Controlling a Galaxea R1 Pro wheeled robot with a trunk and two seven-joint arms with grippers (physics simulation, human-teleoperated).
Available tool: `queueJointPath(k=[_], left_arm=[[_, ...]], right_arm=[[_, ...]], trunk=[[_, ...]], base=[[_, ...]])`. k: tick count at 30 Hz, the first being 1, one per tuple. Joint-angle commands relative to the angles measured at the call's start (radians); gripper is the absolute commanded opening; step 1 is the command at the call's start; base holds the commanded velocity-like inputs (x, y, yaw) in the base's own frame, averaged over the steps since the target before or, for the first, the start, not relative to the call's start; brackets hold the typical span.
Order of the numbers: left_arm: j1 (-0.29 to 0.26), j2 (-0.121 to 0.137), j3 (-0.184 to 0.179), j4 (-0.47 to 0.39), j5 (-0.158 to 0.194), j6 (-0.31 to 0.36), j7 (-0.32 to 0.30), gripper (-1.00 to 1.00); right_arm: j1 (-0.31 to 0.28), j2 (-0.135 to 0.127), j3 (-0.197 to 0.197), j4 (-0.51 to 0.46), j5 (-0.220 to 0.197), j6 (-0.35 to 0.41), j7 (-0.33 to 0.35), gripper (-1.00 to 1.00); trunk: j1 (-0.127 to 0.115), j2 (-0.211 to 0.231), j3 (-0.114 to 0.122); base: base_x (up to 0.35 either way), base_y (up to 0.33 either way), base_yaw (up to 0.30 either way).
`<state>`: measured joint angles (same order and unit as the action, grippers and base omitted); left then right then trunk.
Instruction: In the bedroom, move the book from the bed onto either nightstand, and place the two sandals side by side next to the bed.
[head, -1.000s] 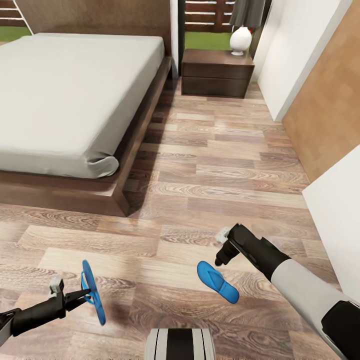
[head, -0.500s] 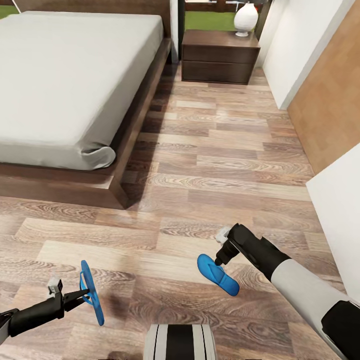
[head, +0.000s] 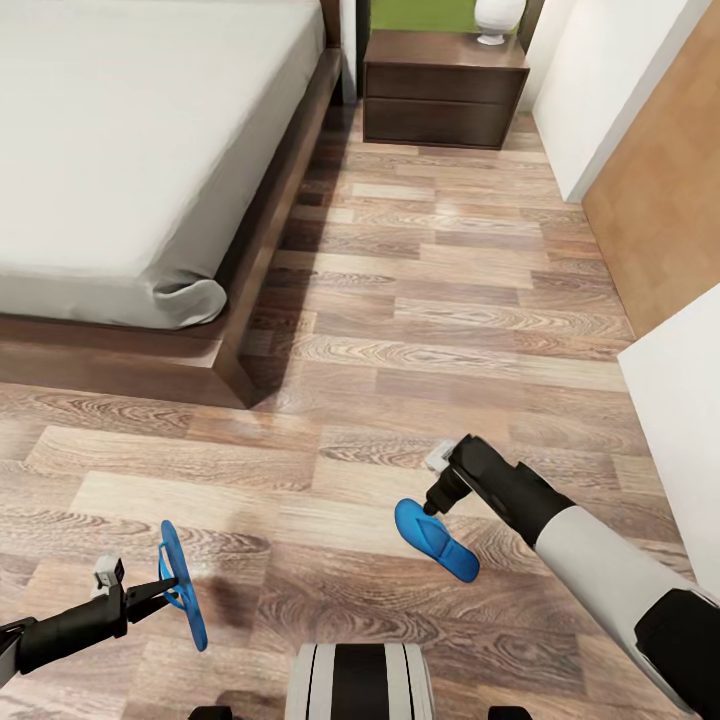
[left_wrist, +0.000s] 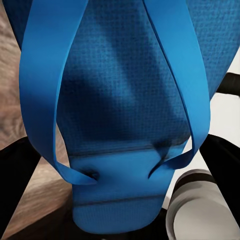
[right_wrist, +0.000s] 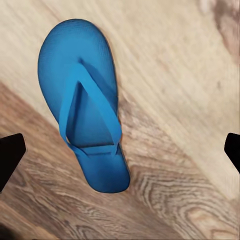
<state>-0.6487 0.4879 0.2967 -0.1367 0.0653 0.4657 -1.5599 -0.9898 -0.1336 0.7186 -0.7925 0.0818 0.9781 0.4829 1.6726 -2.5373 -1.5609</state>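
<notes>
My left gripper (head: 165, 590), low at the left of the head view, is shut on a bright blue sandal (head: 183, 600) held on edge above the floor. The left wrist view has that sandal's (left_wrist: 125, 100) sole and straps close up between the dark fingers. The second blue sandal (head: 436, 540) lies flat on the wood floor, strap side up. My right gripper (head: 434, 502) hovers just over its toe end, open; in the right wrist view its fingertips (right_wrist: 11, 155) stand wide apart on either side of the sandal (right_wrist: 80, 90). The bed (head: 130, 130) is at the upper left. The book is out of view.
A dark brown nightstand (head: 440, 95) with a white lamp (head: 497, 18) stands beyond the bed's far corner. A white wall (head: 600, 90), a wood panel (head: 660, 200) and a white block (head: 680, 400) line the right side. My base (head: 360, 680) shows at the bottom.
The whole picture has slid upward, so the camera has moved. My right gripper stays over the sandal on the floor. The left gripper still holds its sandal.
</notes>
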Motion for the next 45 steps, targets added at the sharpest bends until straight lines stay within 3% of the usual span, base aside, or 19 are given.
queueJointPath(k=[1, 19, 32, 39, 45], left_arm=[[0.0, 0.001, -0.007, 0.0, 0.007, 0.011, -0.004, -1.0], [0.0, 0.0, -0.007, 0.004, 0.009, 0.016, -0.005, -1.0], [0.0, 0.0, -0.007, 0.005, 0.009, 0.016, -0.005, -1.0], [0.0, 0.0, -0.007, 0.005, 0.009, 0.016, -0.005, -1.0], [0.0, 0.0, -0.007, 0.005, 0.009, 0.016, -0.005, -1.0]], right_arm=[[-0.002, 0.003, 0.003, -0.002, 0.009, 0.002, 0.007, 1.0], [-0.02, 0.015, 0.004, -0.002, 0.015, 0.007, 0.008, 1.0], [-0.025, 0.043, 0.004, -0.001, 0.116, 0.008, 0.013, 1.0], [-0.026, 0.049, 0.005, 0.002, 0.124, 0.007, 0.017, 1.0], [-0.026, 0.069, 0.005, 0.028, 0.128, 0.007, 0.018, 1.0]], trunk=[[0.0, 0.0, -0.001], [0.0, 0.0, -0.001], [0.0, 0.0, -0.001], [0.0, 0.0, -0.001], [0.0, 0.0, -0.001]], base=[[0.0, 0.0, 0.0], [0.0, 0.0, 0.0], [0.0, 0.0, 0.0], [0.0, 0.0, 0.0], [0.0, 0.0, 0.0]])
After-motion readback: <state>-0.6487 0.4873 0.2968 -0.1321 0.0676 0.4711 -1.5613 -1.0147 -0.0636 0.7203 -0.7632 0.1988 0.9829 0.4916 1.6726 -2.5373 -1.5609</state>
